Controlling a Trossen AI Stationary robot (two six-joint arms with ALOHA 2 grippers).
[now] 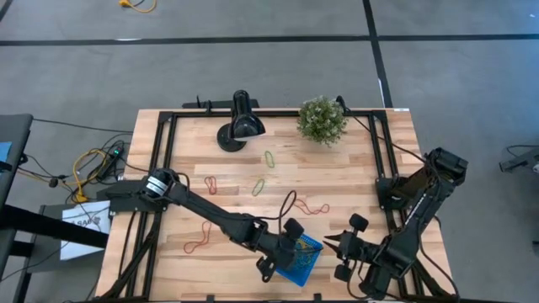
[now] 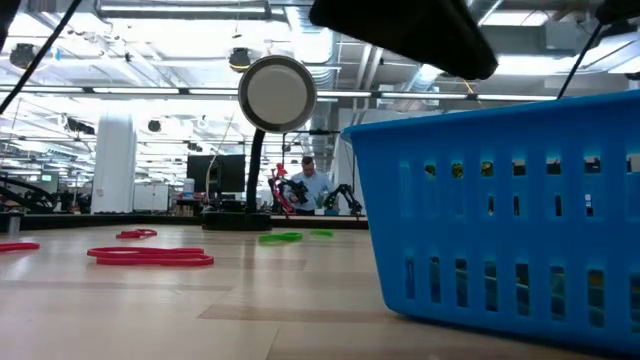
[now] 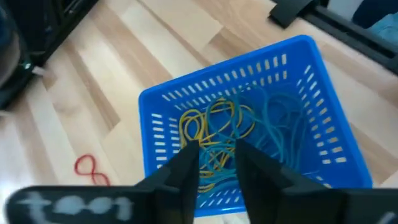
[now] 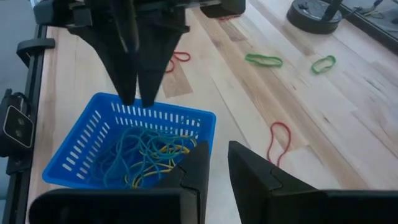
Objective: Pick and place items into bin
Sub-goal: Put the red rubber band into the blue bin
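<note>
Left pincer [image 3: 217, 163] hangs directly over the bin [image 1: 305, 260], fingers set only a narrow gap apart, nothing visible between them; judged a drop-off position, w/ the load already out or none carried. Bin sits at the near edge of the tabletop [image 1: 354, 168], between both arms, holding a tangle of yellow and teal bands [image 3: 230, 124]. Right pincer [image 4: 213, 163] waits just beside the bin on its right side, fingers parted, empty. Outward from the bin: nearest loose item is the red loop [image 1: 316, 207], close by toward the far side, long axis approx. across the tabletop; in the right wrist view a red loop lies just ahead of the right pincer, so the right arm looks as near to it as the left. Farther out: green band [image 1: 259, 186] and second green band [image 1: 269, 158] mid-tabletop; red band [image 1: 210, 183] and another red band [image 1: 199, 245] on the left arm's side, that last one well apart from the right arm. Lamp [image 1: 242, 124] and plant [image 1: 322, 119] at the far edge, not involved. Remaining work, est.: at least five items still out.
</note>
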